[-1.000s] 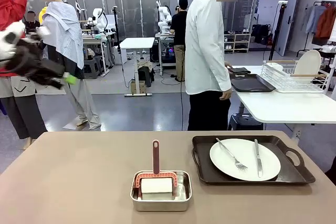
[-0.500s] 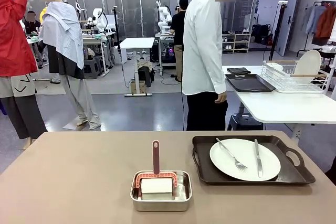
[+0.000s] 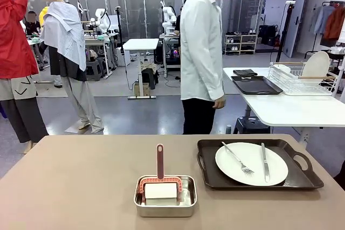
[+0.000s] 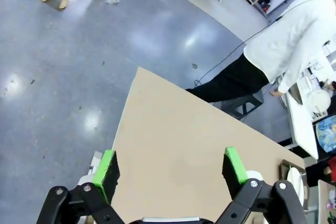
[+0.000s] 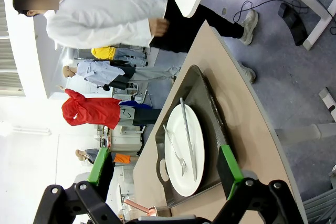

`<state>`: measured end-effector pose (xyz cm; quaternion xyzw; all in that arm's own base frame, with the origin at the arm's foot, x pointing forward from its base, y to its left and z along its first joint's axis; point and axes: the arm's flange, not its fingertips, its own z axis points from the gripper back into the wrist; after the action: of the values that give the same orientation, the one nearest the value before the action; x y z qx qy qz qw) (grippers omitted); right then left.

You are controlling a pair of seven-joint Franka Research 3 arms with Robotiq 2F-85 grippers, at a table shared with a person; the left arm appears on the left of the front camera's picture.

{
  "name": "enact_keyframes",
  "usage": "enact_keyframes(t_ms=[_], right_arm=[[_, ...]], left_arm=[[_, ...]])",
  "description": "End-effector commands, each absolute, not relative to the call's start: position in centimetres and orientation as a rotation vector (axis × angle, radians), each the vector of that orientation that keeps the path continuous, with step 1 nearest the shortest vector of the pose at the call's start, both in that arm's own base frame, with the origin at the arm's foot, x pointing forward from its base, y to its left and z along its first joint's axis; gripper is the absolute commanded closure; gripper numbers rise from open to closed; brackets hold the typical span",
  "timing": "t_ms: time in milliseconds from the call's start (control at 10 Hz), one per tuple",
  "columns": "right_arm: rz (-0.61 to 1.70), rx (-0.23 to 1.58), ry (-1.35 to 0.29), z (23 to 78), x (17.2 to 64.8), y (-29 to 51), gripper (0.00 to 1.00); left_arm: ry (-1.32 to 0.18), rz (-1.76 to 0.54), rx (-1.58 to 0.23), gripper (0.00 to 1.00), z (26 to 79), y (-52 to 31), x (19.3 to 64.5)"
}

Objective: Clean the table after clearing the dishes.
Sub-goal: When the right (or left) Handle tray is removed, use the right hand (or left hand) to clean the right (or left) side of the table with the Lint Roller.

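The brownish table [image 3: 81,176] carries a dark brown handled tray [image 3: 302,179] at its right. On the tray lies a round white plate [image 3: 277,168] with a fork [image 3: 237,158] and a knife [image 3: 264,161]. My right gripper [image 5: 164,166] hovers open high over the table's right end, looking down on the same plate [image 5: 197,132] and tray [image 5: 210,111]. My left gripper [image 4: 170,167] is open too, high above a bare corner of the table [image 4: 178,129]. Nothing is between either pair of fingers.
A small steel pan [image 3: 164,211] holding a red-handled brush [image 3: 160,161] stands at the front middle. A person in a white shirt [image 3: 200,52] stands beyond the far edge. Behind, a white side table [image 3: 291,109] bears a dark tray [image 3: 256,85] and a wire rack [image 3: 294,79] with a plate.
The person has stepped left, away from the white side table. My left arm, a blur at picture left one second ago, has left the front view.
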<state>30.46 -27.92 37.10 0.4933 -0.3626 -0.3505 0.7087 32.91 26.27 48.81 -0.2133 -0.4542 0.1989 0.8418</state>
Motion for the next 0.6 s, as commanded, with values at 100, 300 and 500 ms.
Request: enact_keyframes(t_ms=[100, 300, 500], right_arm=[[-0.793, 1.11, -0.813, 37.25, 30.41, -27.91, 0.0], [-0.793, 1.11, -0.813, 37.25, 30.41, -27.91, 0.0], [-0.793, 1.11, -0.813, 37.25, 30.41, -27.91, 0.0]], left_arm=[[-0.955, 0.39, -0.446, 0.0, 49.66, 26.2, 32.94], [-0.955, 0.39, -0.446, 0.0, 49.66, 26.2, 32.94], [-0.955, 0.39, -0.446, 0.0, 49.66, 26.2, 32.94]])
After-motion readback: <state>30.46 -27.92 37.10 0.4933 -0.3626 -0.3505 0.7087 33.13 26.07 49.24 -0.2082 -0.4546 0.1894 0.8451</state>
